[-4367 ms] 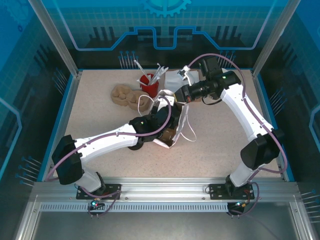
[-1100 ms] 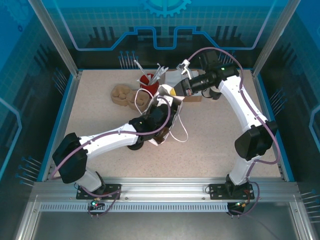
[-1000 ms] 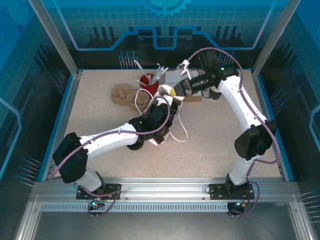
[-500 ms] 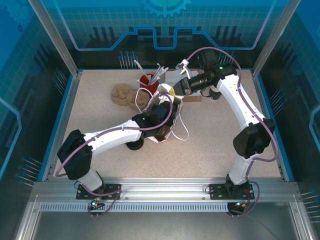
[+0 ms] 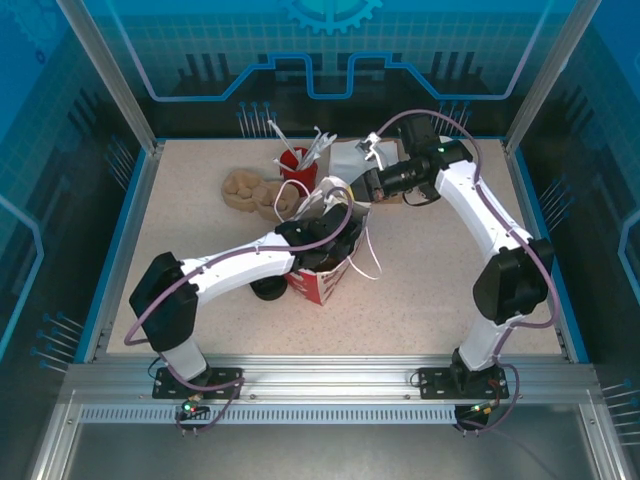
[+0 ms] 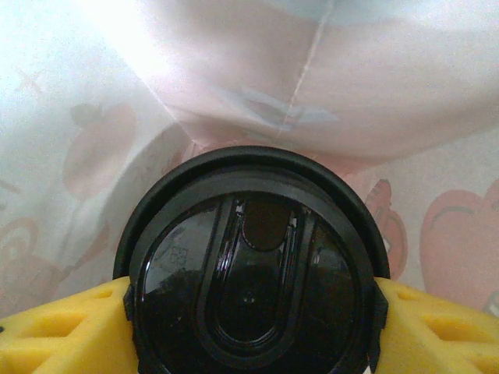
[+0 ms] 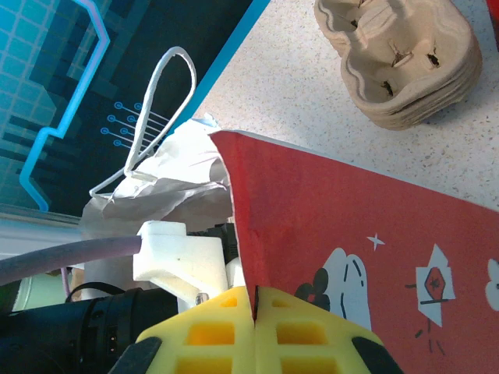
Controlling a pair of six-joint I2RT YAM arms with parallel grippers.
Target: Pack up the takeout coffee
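L gripper (image 6: 249, 335) approx two-thirds open, yellow pads (image 6: 86, 343) clamped on either side of the takeout coffee (image 6: 249, 257), black lid facing cam. Cup sits between the fingers, inside the paper bag (image 5: 322, 282), white lining just ahead. R gripper (image 7: 256, 331) fully closed, pinching bag's red rim edge; cardboard cup trays (image 7: 398, 58) well beyond its tips

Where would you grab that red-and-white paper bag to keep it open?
I'd pinch the top rim of one wall of the paper bag, coming from the far right as the right gripper does. The wall is a thin paper sheet that shut fingers can clamp, and it leaves the mouth free.
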